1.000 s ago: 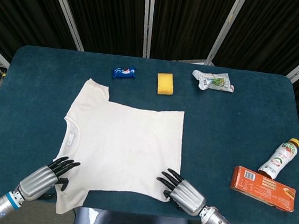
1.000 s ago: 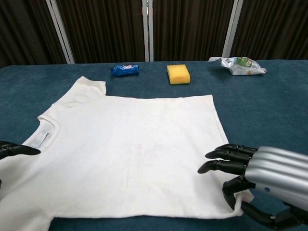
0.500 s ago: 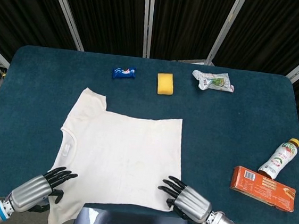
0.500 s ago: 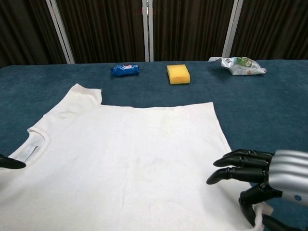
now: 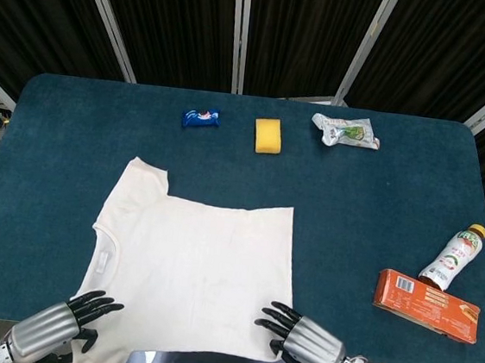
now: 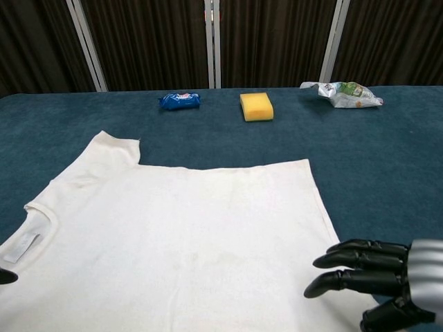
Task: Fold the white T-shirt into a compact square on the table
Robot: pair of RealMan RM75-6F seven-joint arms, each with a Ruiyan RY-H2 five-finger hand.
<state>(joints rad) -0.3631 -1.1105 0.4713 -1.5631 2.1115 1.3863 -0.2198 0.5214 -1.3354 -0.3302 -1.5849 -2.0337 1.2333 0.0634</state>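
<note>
The left hand (image 5: pixel 58 325) and the right hand (image 5: pixel 300 339), fingers curled, seem to pinch the near edge of the white T-shirt (image 5: pixel 190 267) lying flat on the table (image 5: pixel 378 213), and a weak pinch could let the cloth slip and bunch.

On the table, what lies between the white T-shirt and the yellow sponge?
Nothing: between the white T-shirt and the yellow sponge only bare blue table shows. Both the head view and the chest view show this.

Robot lab setup — blue-felt table (image 5: pixel 396 206), black curtain backdrop (image 5: pixel 173 18) on metal frame, scattered test props.
</note>
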